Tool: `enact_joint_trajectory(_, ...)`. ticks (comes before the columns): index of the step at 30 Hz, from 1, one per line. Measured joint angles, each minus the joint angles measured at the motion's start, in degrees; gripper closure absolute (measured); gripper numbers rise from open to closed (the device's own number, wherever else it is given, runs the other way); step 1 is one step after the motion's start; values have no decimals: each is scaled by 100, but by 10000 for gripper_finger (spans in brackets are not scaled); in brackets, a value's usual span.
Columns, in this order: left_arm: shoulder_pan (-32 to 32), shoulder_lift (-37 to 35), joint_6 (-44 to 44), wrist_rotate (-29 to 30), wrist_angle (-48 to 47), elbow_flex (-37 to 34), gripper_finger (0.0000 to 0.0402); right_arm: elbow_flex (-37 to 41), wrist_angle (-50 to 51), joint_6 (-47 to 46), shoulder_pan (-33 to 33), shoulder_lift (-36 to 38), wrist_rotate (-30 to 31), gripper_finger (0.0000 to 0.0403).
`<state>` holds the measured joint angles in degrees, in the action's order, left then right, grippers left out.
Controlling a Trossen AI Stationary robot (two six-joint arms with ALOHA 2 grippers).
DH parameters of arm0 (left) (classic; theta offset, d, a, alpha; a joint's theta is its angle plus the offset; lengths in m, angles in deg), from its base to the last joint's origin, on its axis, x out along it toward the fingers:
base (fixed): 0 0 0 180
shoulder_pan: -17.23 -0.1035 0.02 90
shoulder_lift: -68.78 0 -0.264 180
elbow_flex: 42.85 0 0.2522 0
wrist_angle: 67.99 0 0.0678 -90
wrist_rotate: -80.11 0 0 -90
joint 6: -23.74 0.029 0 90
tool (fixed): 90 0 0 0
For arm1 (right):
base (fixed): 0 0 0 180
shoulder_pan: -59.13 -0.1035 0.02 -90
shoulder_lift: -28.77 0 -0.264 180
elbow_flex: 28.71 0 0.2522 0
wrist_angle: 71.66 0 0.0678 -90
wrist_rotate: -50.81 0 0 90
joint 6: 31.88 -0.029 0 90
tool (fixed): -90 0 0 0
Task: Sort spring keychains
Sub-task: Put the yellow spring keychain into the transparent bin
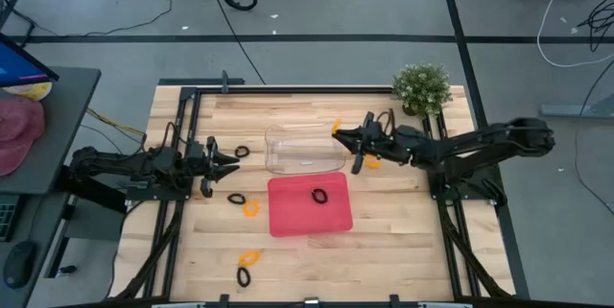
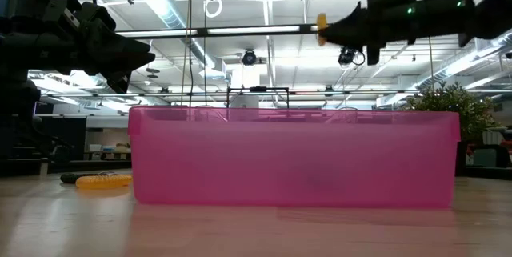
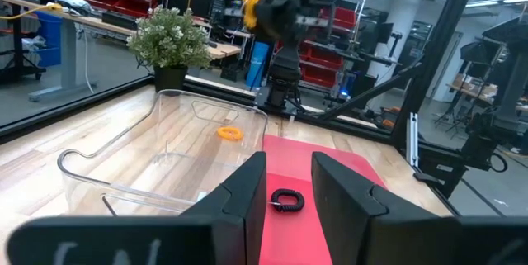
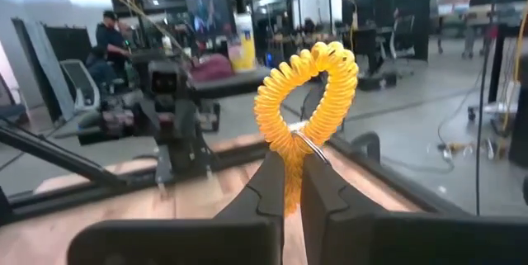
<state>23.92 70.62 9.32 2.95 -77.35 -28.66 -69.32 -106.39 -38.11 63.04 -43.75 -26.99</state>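
While your right gripper (image 1: 336, 131) pinches an orange spring keychain (image 4: 307, 108) above the far right corner of the clear tray (image 1: 288, 159), your left gripper (image 1: 233, 162) hangs over the wood left of that tray with its fingers narrowly parted and nothing between them. You have bare tabletop (image 1: 403, 241) near and right of the pink tray (image 1: 288, 214); the plant (image 1: 422, 87) crowds the far right corner. You can count one black keychain (image 1: 318, 195) in the pink tray and four orange (image 1: 250, 208) and four black (image 1: 236, 198) keychains in all.
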Motion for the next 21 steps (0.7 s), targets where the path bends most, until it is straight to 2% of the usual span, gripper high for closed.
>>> enact_joint_trajectory(8,2,0,0,0,0,-2,298,-152,20,-208,211,-414,-315,394)
enact_joint_trajectory(21,1,2,0,0,0,0,298,-267,156,-169,207,-484,-502,382)
